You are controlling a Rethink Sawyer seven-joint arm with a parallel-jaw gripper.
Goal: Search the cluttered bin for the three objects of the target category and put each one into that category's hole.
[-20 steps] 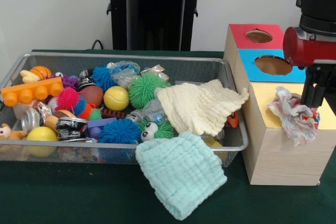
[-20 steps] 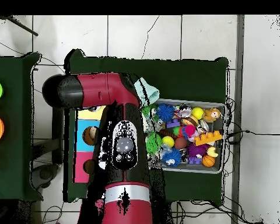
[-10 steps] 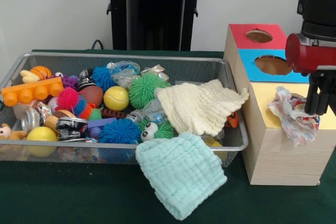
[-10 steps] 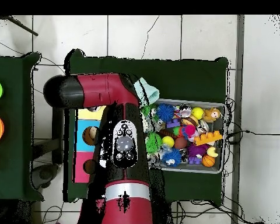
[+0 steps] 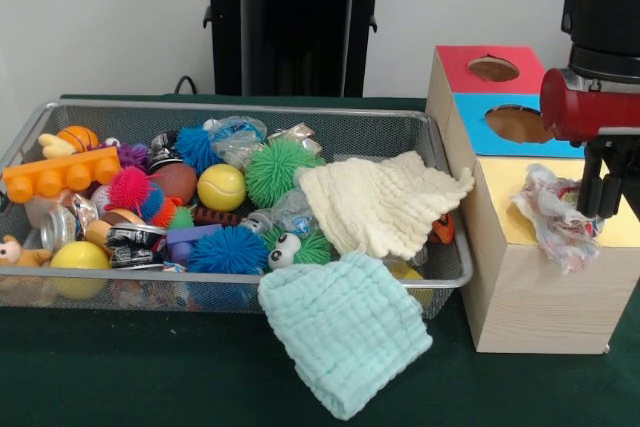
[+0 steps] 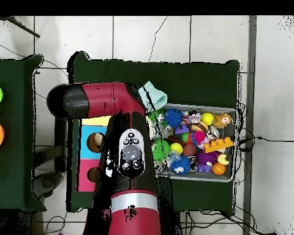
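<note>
Just beside the end effector [image 5: 603, 192], on its bin side, a crumpled patterned rag [image 5: 553, 215] lies on the yellow top of the wooden box [image 5: 540, 287], spilling over the box's front edge. The dark fingers hang above that yellow section, touching or nearly touching the rag's edge; they are closed. Behind the end effector sit the blue hole [image 5: 520, 124] and the red hole [image 5: 492, 69]. Farther off on the rag's side, a cream cloth [image 5: 380, 202] lies inside the wire bin [image 5: 240, 292], and a mint cloth [image 5: 343, 327] droops over its rim onto the green surface [image 5: 130, 367].
</note>
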